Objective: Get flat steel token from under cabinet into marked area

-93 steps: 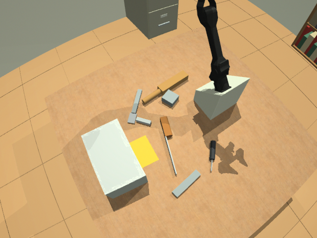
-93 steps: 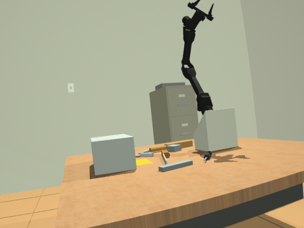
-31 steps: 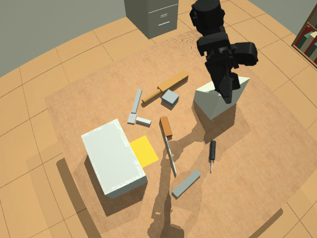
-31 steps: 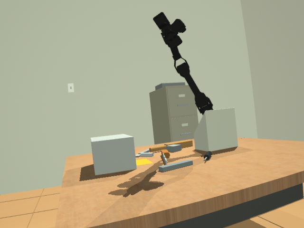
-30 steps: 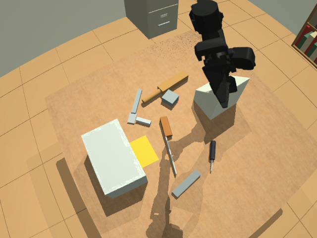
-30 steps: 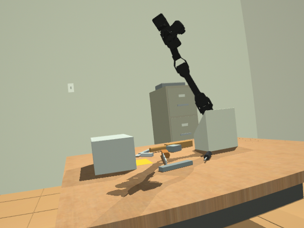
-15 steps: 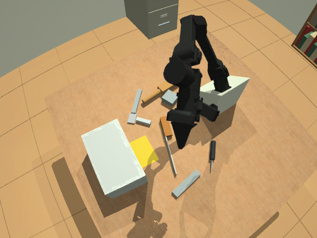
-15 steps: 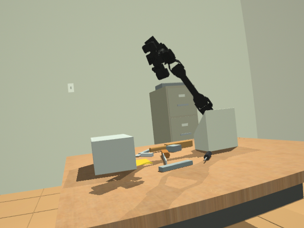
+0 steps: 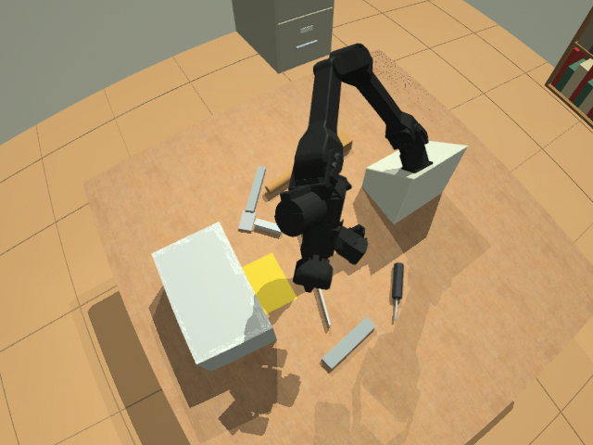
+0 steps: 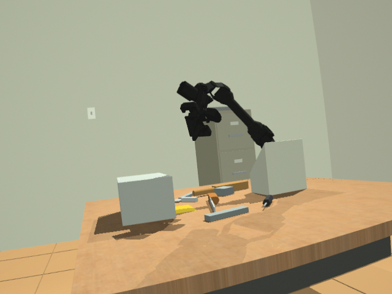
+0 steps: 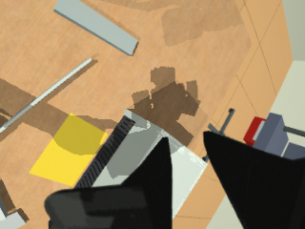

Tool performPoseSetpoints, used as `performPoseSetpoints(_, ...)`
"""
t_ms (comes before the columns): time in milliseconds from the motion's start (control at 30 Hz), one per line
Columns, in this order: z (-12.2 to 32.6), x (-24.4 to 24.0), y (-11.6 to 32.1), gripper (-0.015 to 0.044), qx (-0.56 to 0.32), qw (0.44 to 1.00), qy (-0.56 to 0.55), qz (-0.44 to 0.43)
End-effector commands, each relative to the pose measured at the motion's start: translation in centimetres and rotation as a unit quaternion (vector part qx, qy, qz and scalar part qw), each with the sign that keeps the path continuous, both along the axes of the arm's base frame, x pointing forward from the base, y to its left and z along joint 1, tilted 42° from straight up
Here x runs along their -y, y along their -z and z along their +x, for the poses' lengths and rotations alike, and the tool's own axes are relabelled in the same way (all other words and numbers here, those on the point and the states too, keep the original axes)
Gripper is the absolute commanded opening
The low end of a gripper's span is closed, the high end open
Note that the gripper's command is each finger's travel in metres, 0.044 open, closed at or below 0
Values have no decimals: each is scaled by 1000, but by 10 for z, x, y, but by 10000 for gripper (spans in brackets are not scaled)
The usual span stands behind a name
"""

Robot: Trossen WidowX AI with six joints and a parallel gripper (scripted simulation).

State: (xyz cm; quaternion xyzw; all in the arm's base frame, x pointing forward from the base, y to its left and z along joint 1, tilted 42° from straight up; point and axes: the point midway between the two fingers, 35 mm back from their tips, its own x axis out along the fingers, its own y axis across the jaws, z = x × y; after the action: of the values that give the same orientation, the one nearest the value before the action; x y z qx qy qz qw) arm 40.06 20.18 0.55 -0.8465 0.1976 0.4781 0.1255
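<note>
The white cabinet (image 9: pixel 206 292) (image 10: pixel 147 202) (image 11: pixel 183 169) stands on the table. Its dark vent slots (image 11: pixel 107 153) face the yellow marked area (image 9: pixel 268 268) (image 10: pixel 184 209) (image 11: pixel 50 164), which lies directly in front. No token is visible through the slots or elsewhere. My gripper (image 9: pixel 312 288) (image 10: pixel 199 137) (image 11: pixel 186 139) is partly open and empty, well above the table near the marked area. A thin metal rod (image 9: pixel 323 309) (image 10: pixel 212 204) (image 11: pixel 57 87) with an orange handle (image 10: pixel 214 198) lies beyond the marked area; my arm hides the handle in the top view.
A grey bar (image 9: pixel 348 342) (image 10: pixel 226 214) (image 11: pixel 97 26) and a black-handled screwdriver (image 9: pixel 397 281) (image 10: pixel 267 199) lie on the table. Grey L-shaped pieces (image 9: pixel 255 190), a wooden stick (image 9: pixel 278 182) (image 10: pixel 202 191) and a grey block (image 10: pixel 224 190) lie farther back. The pale arm pedestal (image 9: pixel 423 196) (image 10: pixel 286 167) stands right.
</note>
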Motion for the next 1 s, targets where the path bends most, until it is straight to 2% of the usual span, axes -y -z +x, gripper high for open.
performPoseSetpoints(0, -5, 46, 24, 120, -40, 997, 0, -69)
performPoseSetpoints(567, -58, 197, 79, 120, -228, 938, -23, -260)
performPoseSetpoints(967, -58, 210, 87, 120, -236, 934, -25, -266)
